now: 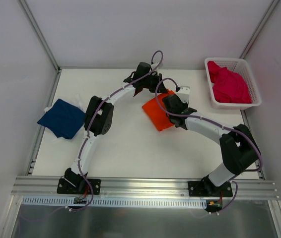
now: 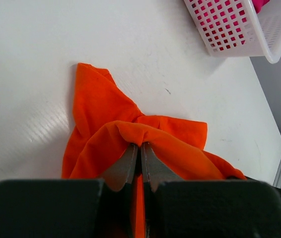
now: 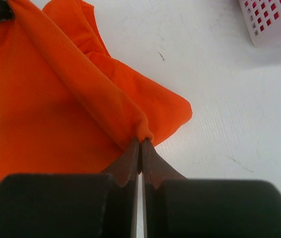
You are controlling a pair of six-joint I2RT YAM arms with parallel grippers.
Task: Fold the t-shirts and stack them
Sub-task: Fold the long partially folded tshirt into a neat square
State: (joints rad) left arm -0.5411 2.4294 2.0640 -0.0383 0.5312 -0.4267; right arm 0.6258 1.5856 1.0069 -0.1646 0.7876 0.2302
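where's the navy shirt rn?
Top view: the navy t-shirt lies at the table's left edge, beside the left arm, well apart from the orange t-shirt.

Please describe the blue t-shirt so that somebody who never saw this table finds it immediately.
Look at the white table from above and go to its left edge. There lies the blue t-shirt, folded into a flat square. It is the only dark cloth: the orange t-shirt is in the middle and the pink t-shirt fills the white basket at the far right.
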